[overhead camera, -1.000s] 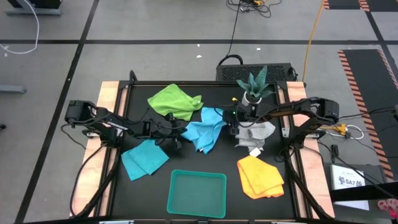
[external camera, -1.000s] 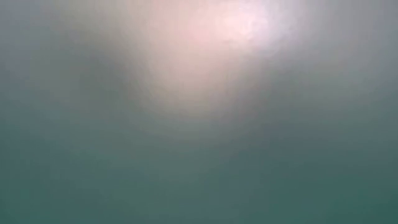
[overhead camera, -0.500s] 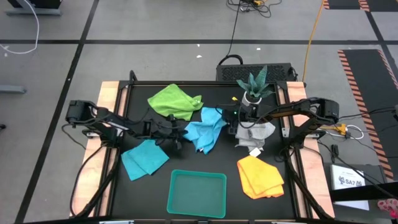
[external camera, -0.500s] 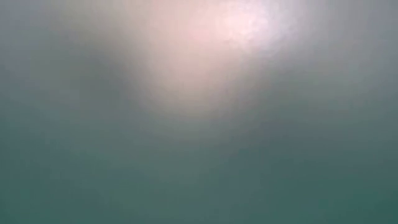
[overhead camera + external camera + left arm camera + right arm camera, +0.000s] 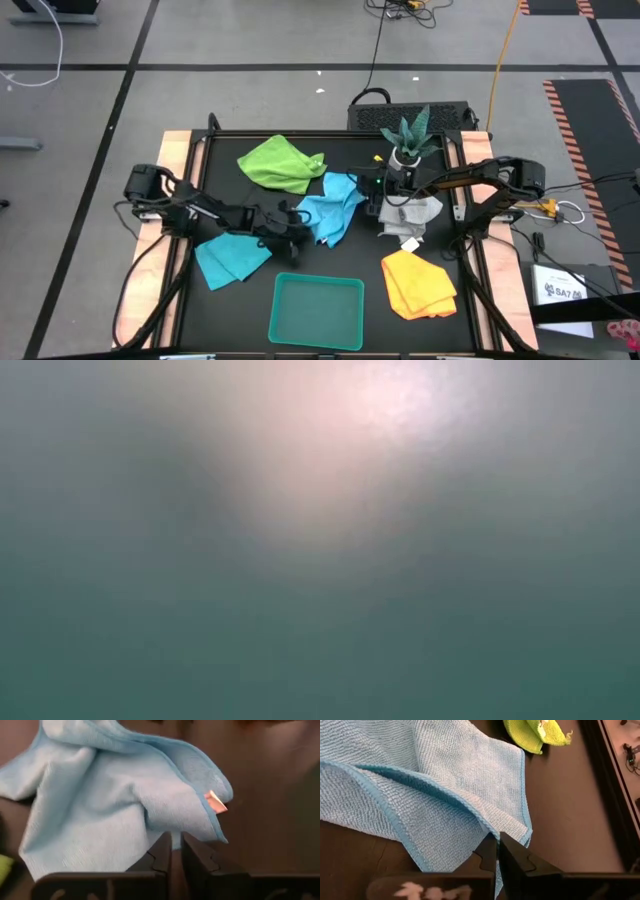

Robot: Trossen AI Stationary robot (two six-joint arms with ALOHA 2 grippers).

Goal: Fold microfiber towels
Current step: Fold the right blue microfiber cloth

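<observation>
Your left gripper has slid toward frame centre, its jaws now opening near the crumpled blue towel, right gripper freshly clamped, ready to spread it.

only a white label right of the table shows print, seemingly "sa7".
</observation>
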